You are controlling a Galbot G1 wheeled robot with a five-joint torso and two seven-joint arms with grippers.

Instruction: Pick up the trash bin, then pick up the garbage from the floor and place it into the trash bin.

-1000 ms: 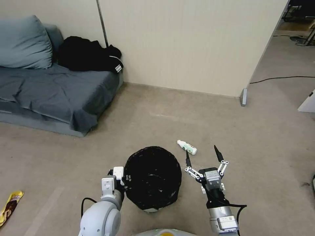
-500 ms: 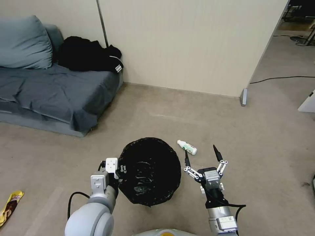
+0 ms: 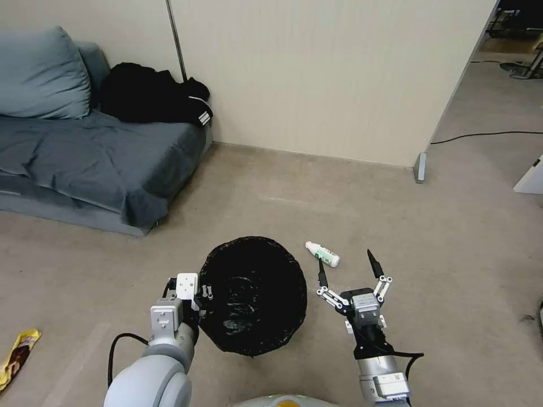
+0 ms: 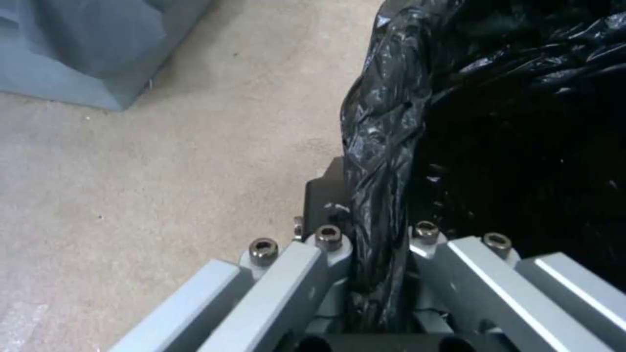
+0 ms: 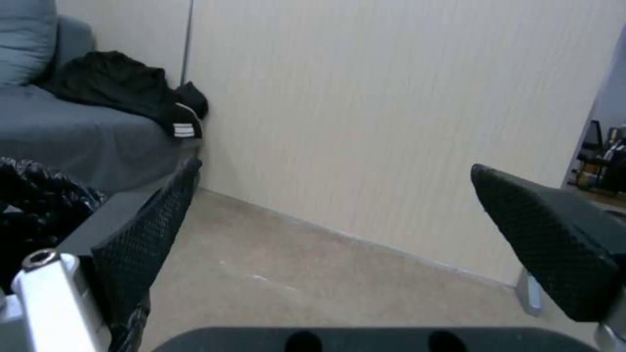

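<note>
L claw (image 3: 199, 294) is clamped on the near-left rim of the trash bin (image 3: 251, 294), one finger (image 4: 287, 274) outside the black liner, the other inside w/ the bag pinched between them. In the left wrist view that same claw (image 4: 378, 274) has the crinkled bag edge running straight up from between its fingers, bin (image 4: 522, 146) mouth dark off to one side, bare carpet on the other. Bin looks tipped, mouth facing up and toward the robot, and no white wall is visible from the head cam, just black bag. Can't tell from here if it's off the floor (image 3: 283, 198).

R claw (image 3: 348, 267) hangs on the other side of the bin, spread wide, holding nothing, black tips pointing away from the robot. One tip sits near the bin's right rim. Right wrist view: the two textured fingertips (image 5: 150, 230) far apart, wall between them, a bit of bag at the edge by one finger.

Garbage: white bottle w/ green label (image 3: 322, 254) lying on its side on the floor, just ahead of the R claw's left tip, close to touching it in the head view, just beyond the bin's far-right rim. Yellow snack wrapper (image 3: 17, 353) on the floor well out to the left of the L claw, by the frame edge.

Beyond the L claw, grey sofa (image 3: 85, 158) w/ a cushion and a black jacket (image 3: 153, 96) heaped by the wall.
</note>
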